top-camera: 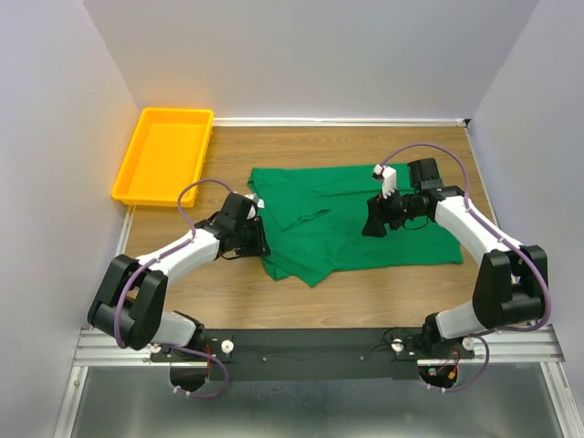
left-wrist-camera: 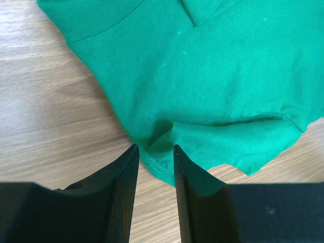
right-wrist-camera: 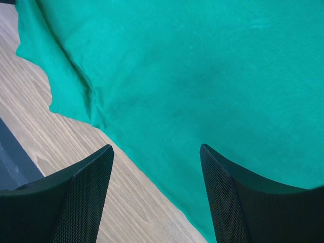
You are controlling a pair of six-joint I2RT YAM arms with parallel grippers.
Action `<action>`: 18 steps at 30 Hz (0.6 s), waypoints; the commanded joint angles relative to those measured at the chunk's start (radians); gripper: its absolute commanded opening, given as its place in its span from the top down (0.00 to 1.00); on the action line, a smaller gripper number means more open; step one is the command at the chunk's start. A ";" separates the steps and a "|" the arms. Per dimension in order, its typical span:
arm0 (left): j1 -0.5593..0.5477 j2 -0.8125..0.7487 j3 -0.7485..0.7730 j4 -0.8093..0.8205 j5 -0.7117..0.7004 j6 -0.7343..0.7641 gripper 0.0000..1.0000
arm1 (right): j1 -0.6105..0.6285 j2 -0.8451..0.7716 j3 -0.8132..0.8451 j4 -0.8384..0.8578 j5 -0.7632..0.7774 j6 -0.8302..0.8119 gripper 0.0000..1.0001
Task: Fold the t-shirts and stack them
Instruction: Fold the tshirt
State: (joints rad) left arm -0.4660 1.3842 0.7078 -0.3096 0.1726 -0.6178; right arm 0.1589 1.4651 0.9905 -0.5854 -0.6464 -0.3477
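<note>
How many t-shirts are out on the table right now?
1. A single green t-shirt lies spread at mid-table between the two arms, partly folded over on its left side. The yellow tray at the far left corner looks empty. Another shirt hidden beneath can't be ruled out.
</note>
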 commanded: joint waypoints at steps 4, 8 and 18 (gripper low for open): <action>0.021 0.009 -0.033 0.059 0.126 0.056 0.59 | -0.012 -0.002 -0.004 0.015 0.016 0.012 0.23; 0.027 0.022 -0.047 0.076 0.159 0.064 0.59 | -0.013 0.001 -0.004 0.015 0.016 0.013 0.23; 0.032 0.064 -0.024 0.075 0.150 0.090 0.59 | -0.015 -0.003 -0.007 0.013 0.021 0.013 0.23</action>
State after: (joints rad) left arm -0.4397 1.4322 0.6708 -0.2478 0.3046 -0.5587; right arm 0.1547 1.4651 0.9905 -0.5850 -0.6453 -0.3405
